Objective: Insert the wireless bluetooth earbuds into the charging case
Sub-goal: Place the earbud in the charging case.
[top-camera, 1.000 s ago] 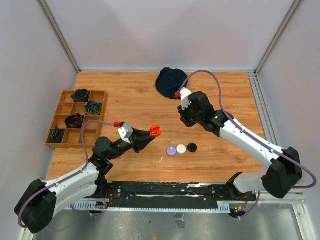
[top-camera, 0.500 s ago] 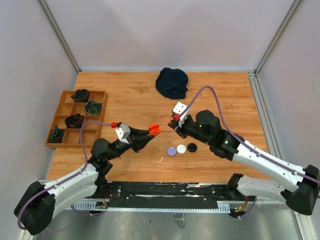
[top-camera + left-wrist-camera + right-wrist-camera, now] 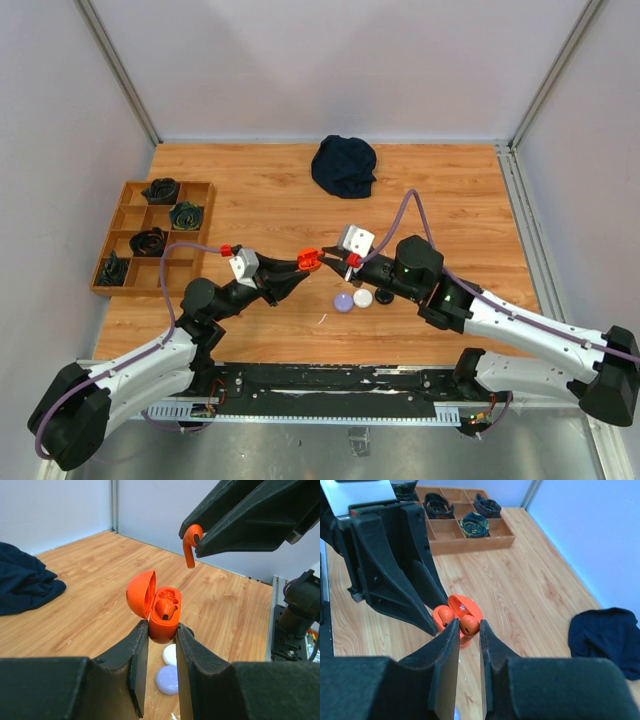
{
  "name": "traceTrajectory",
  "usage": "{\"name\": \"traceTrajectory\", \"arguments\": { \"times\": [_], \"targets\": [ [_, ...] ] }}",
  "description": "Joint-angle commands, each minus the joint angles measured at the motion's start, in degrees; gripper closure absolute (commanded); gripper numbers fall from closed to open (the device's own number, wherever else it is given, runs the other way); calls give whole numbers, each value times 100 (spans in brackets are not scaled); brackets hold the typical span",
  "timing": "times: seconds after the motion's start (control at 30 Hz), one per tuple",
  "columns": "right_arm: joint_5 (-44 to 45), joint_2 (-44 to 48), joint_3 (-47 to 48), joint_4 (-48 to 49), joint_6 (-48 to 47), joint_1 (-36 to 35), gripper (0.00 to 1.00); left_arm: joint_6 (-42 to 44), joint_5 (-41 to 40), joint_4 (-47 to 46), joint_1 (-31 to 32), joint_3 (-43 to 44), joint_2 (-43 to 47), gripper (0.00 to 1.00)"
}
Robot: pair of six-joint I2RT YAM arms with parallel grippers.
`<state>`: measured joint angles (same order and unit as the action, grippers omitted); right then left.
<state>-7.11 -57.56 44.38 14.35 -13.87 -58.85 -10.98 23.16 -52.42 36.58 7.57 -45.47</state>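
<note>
Purple round case [image 3: 344, 302] and white round case [image 3: 363, 297] sit side by side on the table [image 3: 250, 200], nearest the arm bases. Just beyond, raised, the left gripper [image 3: 160, 639] clamps the orange charging case [image 3: 164, 626], lid open, one seated earbud [image 3: 165, 609] inside. The right gripper [image 3: 468, 630] pinches a second orange earbud [image 3: 189, 544] just above the case, not touching. Compartment tray [image 3: 125, 235] at left; dark cloth [image 3: 343, 166] far back.

Legible markings in the three views
No text, label, brand, number or sign could be read.
</note>
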Motion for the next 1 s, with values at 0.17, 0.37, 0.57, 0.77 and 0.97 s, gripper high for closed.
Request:
{"name": "traceTrajectory", "arguments": {
  "times": [0.17, 0.37, 0.57, 0.77, 0.97],
  "targets": [
    [-344, -266, -23, 610, -159, -188, 81, -147, 153, -414, 34, -53, 52, 100],
    [-453, -368, -23, 645, -133, -214, 81, -226, 180, -479, 34, -45, 53, 100],
    [-531, -383, -66, 633, -107, -223, 81, -269, 182, -497, 34, -52, 110, 100],
    [-546, -424, -126, 648, -146, -232, 81, -324, 198, -506, 34, -63, 209, 100],
    [-537, -421, -189, 692, -167, -232, 80, -356, 198, -499, 34, -72, 249, 100]
  ]
}}
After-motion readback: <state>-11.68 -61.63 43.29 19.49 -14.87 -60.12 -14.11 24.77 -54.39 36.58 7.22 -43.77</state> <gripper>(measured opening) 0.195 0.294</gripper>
